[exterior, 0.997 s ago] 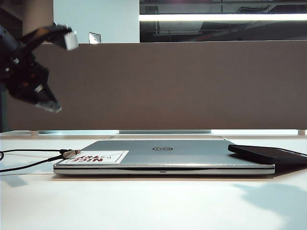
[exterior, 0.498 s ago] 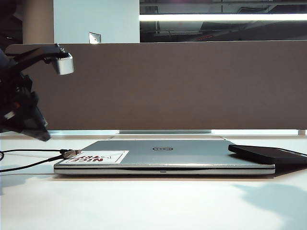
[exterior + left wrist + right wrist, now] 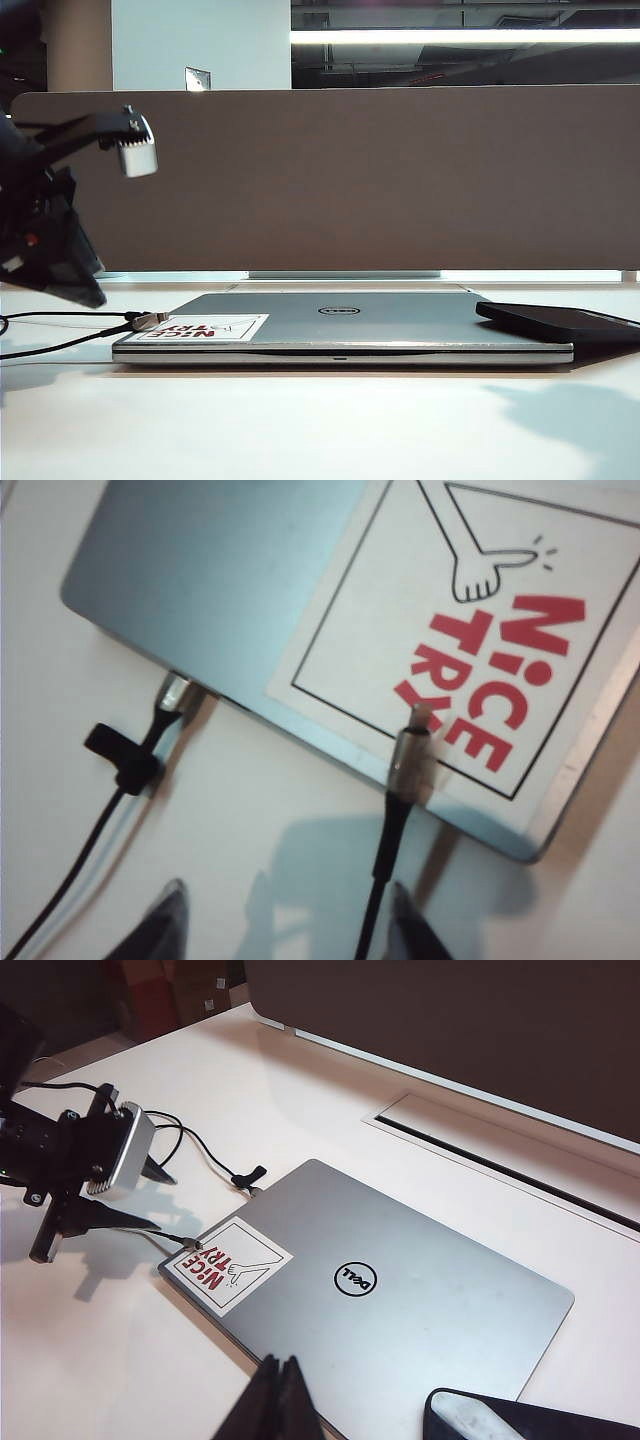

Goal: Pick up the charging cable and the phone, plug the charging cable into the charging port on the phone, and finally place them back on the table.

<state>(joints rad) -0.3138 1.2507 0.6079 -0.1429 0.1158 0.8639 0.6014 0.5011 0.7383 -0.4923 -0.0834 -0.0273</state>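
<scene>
Laptop (image 3: 340, 328) is the landmark here: a closed silver Dell machine lying flat on the wide white table (image 3: 320, 420). On one corner of its lid sits a white sticker (image 3: 227, 1263) with red letters.

The charging cable (image 3: 385, 855) is a thin black cord on the table, and its silvery-grey plug (image 3: 412, 760) lies over the edge of the laptop, on the sticker corner. A second black cord (image 3: 95, 825) goes into the side of the laptop just beside it, with a small black clip on it. The phone (image 3: 560, 322) is glossy black and rests on the opposite corner of the laptop lid, overhanging it; its far end goes out of the exterior view. The charging port cannot be made out.

The left gripper (image 3: 285, 925) hovers over the table just beside the sticker corner, above the charging cable. Its 2 fingers (image 3: 160, 925) stand apart, with the cord between them, and they hold nothing. The right gripper (image 3: 280, 1400) is above the near side of the laptop, between sticker and phone, with its 2 fingers pressed together and empty.

Behind the laptop a grey-brown divider panel (image 3: 380, 180) stands along the back of the table. A long bright ceiling light (image 3: 465, 36) and a pale wall (image 3: 200, 40) are visible over the panel.
</scene>
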